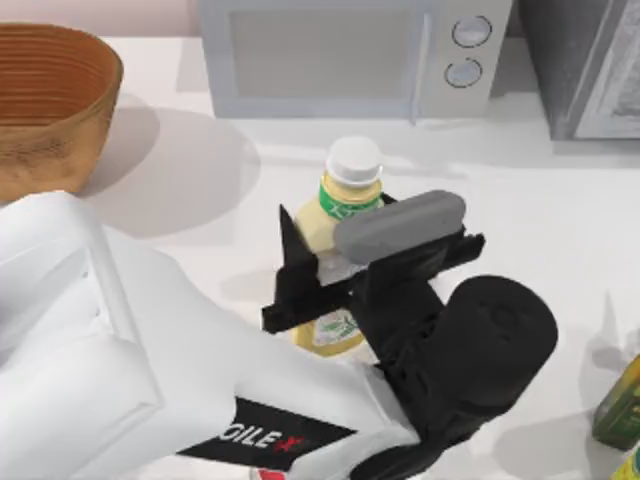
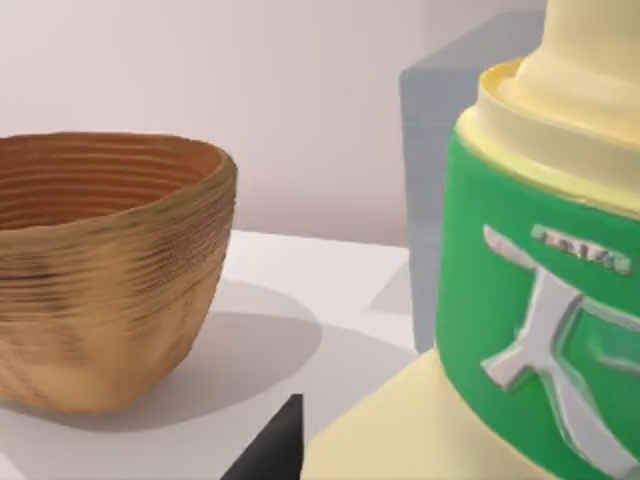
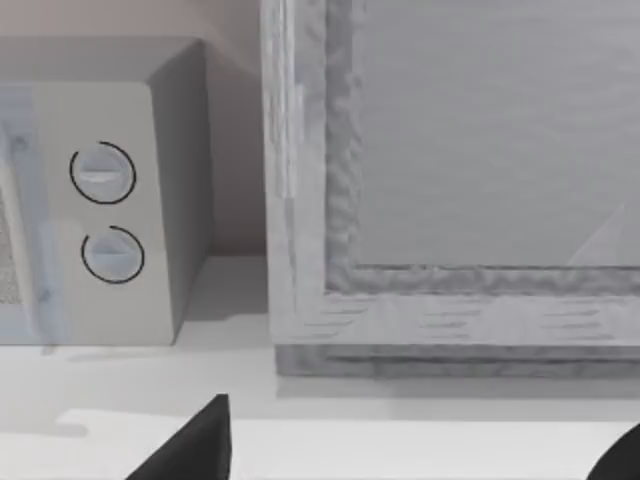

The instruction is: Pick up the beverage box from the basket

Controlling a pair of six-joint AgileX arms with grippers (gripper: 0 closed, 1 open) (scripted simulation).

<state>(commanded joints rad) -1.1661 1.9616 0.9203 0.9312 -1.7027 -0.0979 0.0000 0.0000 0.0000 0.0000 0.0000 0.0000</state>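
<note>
Beverage box: the beverage box (image 1: 345,215) stands upright near the middle of the desk (image 1: 560,230), well apart from the basket (image 1: 50,110). The task speaks of the basket, but the box is outside of it.
Basket: round, brown and woven, at the far left corner of the desk. No carton is seen inside it.
Left end effector: the left end effector (image 1: 325,275) is around the body of the box, with one black finger (image 1: 298,250) on its left side and the other side under the grey pad. It seems clamped on the box, just under the green band. In the left wrist view the green label (image 2: 540,340) is very close.
Right end effector: its dark fingertips (image 3: 190,445) hang apart above the right part of the desk, facing the microwave (image 3: 100,200) and a grey cabinet (image 3: 450,180). It holds nothing and looks parked.
How the box will handle: I judge it stiff in the walls but not hard, so a strong squeeze may dent it. The surface looks smooth and perhaps slippery. If it is full, it will be rather heavy at the bottom.
Where to take hold: the wide lower body is best, at middle height. The narrow neck under the white cap (image 1: 354,158) gives less contact and the box may tilt.
Other things: a dark green-and-yellow carton (image 1: 618,405) stands at the right edge of the desk.
</note>
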